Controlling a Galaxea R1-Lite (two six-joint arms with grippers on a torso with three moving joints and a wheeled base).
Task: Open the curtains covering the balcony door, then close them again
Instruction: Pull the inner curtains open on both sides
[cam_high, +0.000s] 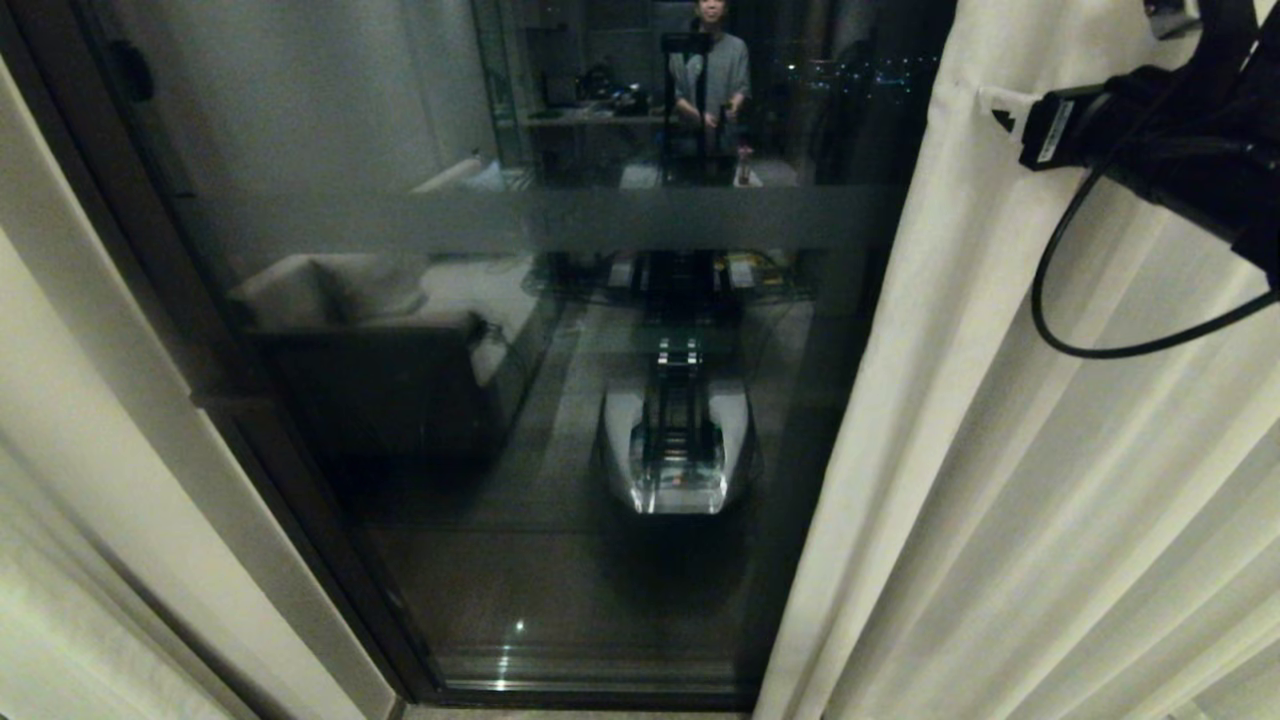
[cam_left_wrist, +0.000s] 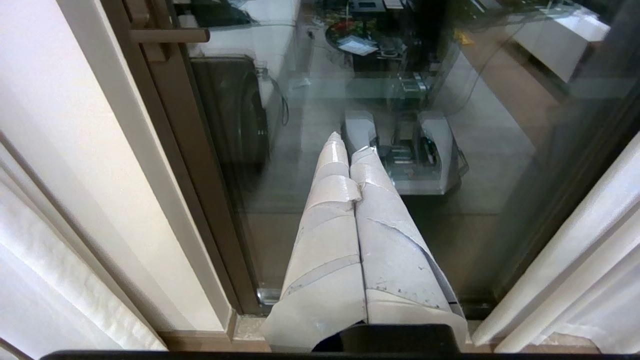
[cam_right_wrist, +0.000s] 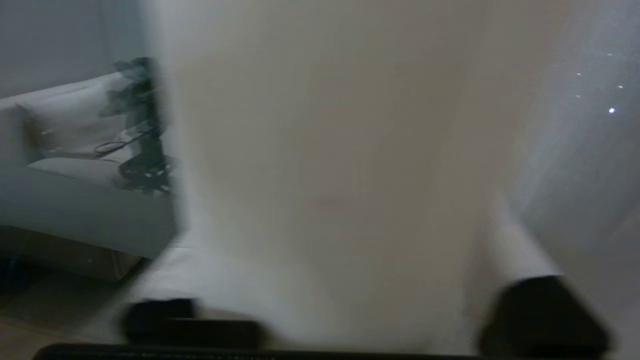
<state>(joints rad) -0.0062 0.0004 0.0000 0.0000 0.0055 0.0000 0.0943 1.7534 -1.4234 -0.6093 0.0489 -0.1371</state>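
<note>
The right end effector (cam_right_wrist: 320, 280) straddles the right curtain (cam_high: 1000, 450), fingers (cam_right_wrist: 505, 240) apart either side of its vertical pleats. Only the left wrist view shows the left end effector (cam_left_wrist: 352, 150) closed, empty, facing the balcony door (cam_left_wrist: 350, 100).

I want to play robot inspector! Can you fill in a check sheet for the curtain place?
Surface: thin floor strip under the door.
Job's things: left curtain and right curtain hang apart; balcony door glass uncovered between.
Clutter: nothing seen.
Grippers: left gripper shut, low before the glass; right gripper open around the right curtain's edge.
Cables: black cable loops off the right arm.
Surroundings: glass reflects a person and a sofa.
</note>
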